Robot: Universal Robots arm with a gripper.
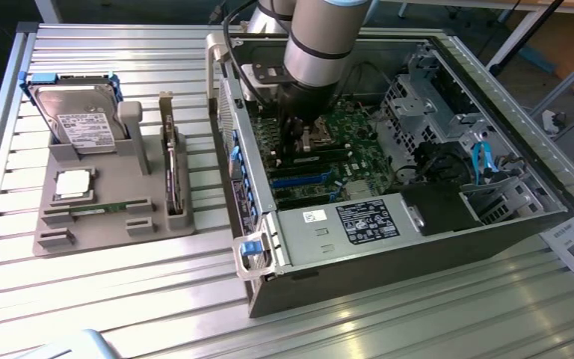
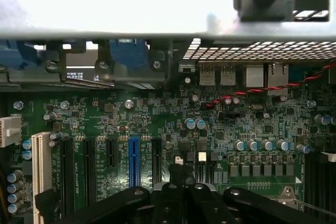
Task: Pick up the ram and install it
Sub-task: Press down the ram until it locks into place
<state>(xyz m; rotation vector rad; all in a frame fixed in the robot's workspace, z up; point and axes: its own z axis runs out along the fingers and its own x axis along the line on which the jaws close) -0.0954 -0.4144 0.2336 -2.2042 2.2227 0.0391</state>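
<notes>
One Universal Robots arm [image 1: 322,37] reached down from twelve o'clock into an open computer case [image 1: 417,277], which lay on its side on a slatted metal tabletop [image 1: 117,299]. With its side panel off, the case exposed the green motherboard [image 1: 362,153] to a tool coming from above.

The pincer [image 1: 302,138] hung low over the middle of the board. In the wrist view its dark fingers [image 2: 210,198] met tip to tip, fully closed, just above the board near a blue expansion slot [image 2: 134,161]. Nothing could be seen between them, so the pincer appeared to be carrying nothing.

At nine o'clock from the case in the exterior view, well apart from the pincer, sat a grey moulded holder [image 1: 98,232]. Its sockets kept each part in a fixed pose, probably so each could be grasped the same way every time.

- A hard drive [image 1: 83,120] stood propped at the holder's twelve o'clock end.
- A square silvery processor [image 1: 75,185] lay flat at its centre.
- A tall dark expansion card [image 1: 170,176] stood on edge along its three o'clock side.
- One ram [image 1: 99,208] stick, thin and green, lay on edge in a groove just at six o'clock from the processor.

Judging by the empty groove beside it, another ram stick had already been picked up.
</notes>
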